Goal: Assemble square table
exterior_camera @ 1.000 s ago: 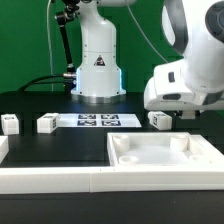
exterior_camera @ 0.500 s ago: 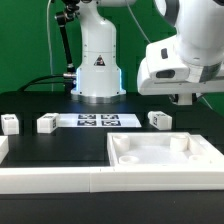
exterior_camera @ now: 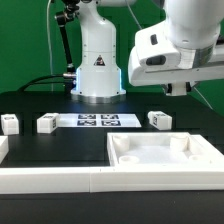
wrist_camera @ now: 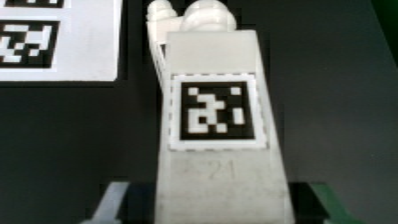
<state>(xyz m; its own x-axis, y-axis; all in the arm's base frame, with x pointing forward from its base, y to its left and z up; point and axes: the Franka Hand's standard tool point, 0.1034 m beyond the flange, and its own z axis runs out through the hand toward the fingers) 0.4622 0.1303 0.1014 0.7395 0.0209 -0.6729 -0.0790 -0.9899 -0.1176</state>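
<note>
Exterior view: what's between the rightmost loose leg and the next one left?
The marker board lies between the rightmost leg and the next leg, nothing else; the exterior view shows it.

A plain green backdrop (exterior_camera: 20,40) stood as the wall far behind the gripper (exterior_camera: 177,89). Beneath the gripper lay a matte black table (exterior_camera: 60,145) in even, soft light. Dark cables (exterior_camera: 33,84) lay along the table's far edge, well apart from the gripper.

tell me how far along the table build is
Early. Done: nothing attached; the tabletop holds no legs. In hand: the gripper clamps one leg in the air. Left: fitting that leg, plus three loose legs lying near the marker board.
</note>
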